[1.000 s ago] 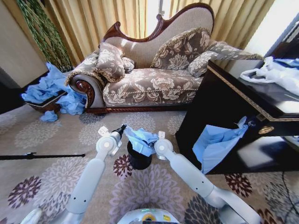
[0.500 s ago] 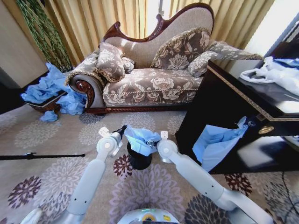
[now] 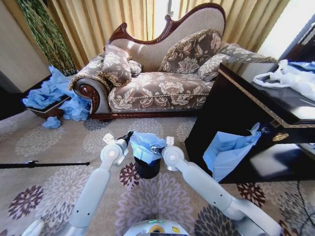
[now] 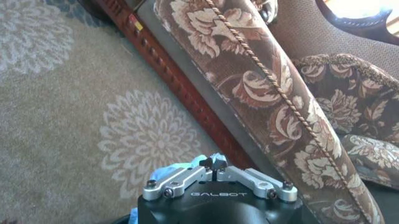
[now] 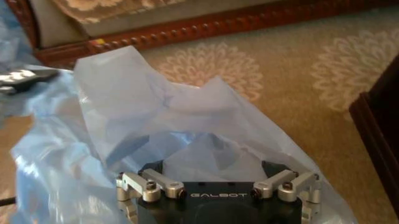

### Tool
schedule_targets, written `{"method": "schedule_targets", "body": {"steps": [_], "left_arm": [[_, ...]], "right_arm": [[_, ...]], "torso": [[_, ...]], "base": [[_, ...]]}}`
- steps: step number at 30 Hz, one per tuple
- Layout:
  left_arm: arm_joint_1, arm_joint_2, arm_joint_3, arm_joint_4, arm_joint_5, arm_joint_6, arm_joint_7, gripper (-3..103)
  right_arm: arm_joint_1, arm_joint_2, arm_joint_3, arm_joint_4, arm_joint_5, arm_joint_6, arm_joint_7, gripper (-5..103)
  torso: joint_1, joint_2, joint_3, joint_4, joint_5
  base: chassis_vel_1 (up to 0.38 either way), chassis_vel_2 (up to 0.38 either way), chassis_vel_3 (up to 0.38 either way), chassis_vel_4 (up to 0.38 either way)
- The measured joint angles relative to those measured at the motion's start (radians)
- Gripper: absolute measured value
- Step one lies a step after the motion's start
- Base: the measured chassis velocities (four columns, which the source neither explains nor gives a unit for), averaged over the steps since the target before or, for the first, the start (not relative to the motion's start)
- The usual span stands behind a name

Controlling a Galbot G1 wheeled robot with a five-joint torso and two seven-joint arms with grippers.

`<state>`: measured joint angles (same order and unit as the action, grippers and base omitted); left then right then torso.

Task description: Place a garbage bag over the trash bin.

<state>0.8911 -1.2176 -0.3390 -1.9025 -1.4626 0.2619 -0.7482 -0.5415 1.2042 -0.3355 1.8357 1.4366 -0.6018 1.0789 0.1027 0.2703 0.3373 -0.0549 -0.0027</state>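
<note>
- Head view: the trash bin (image 3: 147,168) stands on the patterned carpet (image 3: 59,142) in front of the sofa (image 3: 157,88), between the two arms.
- The garbage bag (image 3: 146,145) sits over the bin's mouth. Compared with a second ago it has spread wider and sits lower around the rim; the black wall below is uncovered.
- Left gripper (image 3: 129,134): at the bag's left edge. In the left wrist view its fingers (image 4: 219,163) are pressed together with a scrap of blue film at the tips, so it appears clenched on the bag's edge.
- Right gripper (image 3: 156,148): at the bag's right edge, raised since the earlier pictures. In the right wrist view its linkages are spread wide and the film billows ahead of them; the fingers read as released, inside the bag's mouth.
- Judgement: the mouth is being stretched over the rim; seating is partial and the far side cannot be confirmed.
- Risk: thin film may tear or slip off.
</note>
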Motion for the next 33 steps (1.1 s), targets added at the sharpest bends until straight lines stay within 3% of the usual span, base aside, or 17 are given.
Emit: {"method": "schedule_targets", "body": {"steps": [13,19,25,33], "left_arm": [[0.005,0.013,0.005,-0.034,0.035,-0.003,0.012,0],[0.01,0.042,0.001,-0.07,0.07,-0.007,0.036,0],[0.016,0.051,0.0,-0.079,0.082,-0.008,0.057,0],[0.026,0.041,0.008,-0.069,0.095,-0.007,0.078,0]], "right_arm": [[0.008,-0.015,-0.006,0.085,0.002,-0.002,-0.026,100],[-0.017,-0.039,0.005,0.119,-0.051,0.021,-0.135,100],[-0.031,-0.053,0.019,0.119,-0.075,0.026,-0.185,100],[-0.074,-0.048,0.041,0.055,-0.123,0.021,-0.197,100]], "torso": [[0.0,0.0,0.0,0.0,0.0],[0.0,0.0,0.0,-0.0001,0.0001],[0.0,0.0,0.0,0.0001,0.0],[0.0,0.0,0.0,-0.0001,0.0001]], "base": [[0.0,0.0,0.0,0.0],[0.0,0.0,0.0,0.0],[0.0,0.0,0.0,0.0],[0.0,0.0,0.0,0.0]]}}
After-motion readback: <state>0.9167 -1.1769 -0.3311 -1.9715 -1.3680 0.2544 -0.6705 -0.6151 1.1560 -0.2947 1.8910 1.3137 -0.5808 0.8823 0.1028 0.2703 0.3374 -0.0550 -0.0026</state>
